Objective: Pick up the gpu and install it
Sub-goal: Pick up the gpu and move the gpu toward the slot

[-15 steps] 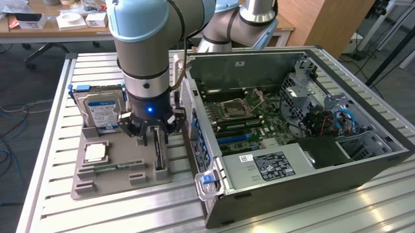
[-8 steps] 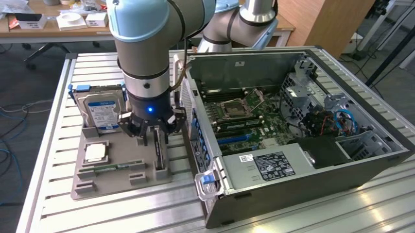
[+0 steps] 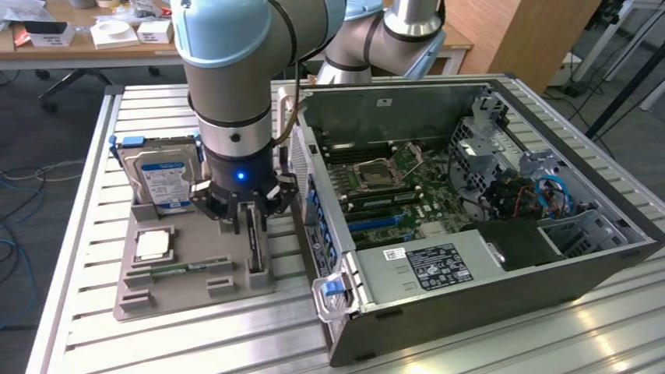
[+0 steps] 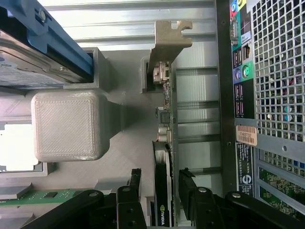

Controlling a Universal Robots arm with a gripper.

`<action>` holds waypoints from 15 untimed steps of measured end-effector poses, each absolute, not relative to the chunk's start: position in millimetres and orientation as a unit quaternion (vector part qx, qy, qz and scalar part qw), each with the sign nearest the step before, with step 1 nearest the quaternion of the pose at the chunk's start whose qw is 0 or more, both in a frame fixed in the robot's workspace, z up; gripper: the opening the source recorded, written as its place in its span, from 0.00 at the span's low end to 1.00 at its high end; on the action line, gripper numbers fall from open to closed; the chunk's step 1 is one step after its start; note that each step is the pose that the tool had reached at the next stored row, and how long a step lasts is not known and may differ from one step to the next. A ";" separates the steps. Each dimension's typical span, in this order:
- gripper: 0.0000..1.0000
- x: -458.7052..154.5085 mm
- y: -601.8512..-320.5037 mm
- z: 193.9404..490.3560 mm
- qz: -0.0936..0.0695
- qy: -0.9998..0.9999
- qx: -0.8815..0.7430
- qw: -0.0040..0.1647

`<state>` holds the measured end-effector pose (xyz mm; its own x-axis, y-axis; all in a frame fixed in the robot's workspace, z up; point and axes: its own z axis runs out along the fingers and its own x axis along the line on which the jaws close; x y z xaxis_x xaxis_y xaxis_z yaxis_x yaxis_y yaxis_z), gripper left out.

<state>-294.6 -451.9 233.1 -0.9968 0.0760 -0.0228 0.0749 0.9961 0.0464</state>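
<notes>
On the desk [image 3: 519, 343], going from the exterior view's left, the hard drive [image 3: 164, 183] and then the gpu [image 3: 254, 240] stand on edge in the grey holder [image 3: 177, 294], the end effector [image 3: 248, 210] wide open astride the gpu and gripping nothing, so an off-centre close could skew the card in the holder.

A small swirl logo [image 4: 162, 209], seemingly Nvidia's, marks the edge of the gpu [image 4: 162, 176]. Print on the hard drive label [image 3: 164, 184] at the exterior view's left and the power supply label [image 3: 438, 266] is illegible.
</notes>
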 end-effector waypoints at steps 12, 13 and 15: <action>0.36 -294.1 -452.0 233.1 0.023 0.999 0.038 0.012; 0.36 -293.2 -452.0 233.1 0.023 0.999 0.038 0.012; 0.36 -292.7 -452.0 233.2 0.023 0.999 0.038 0.012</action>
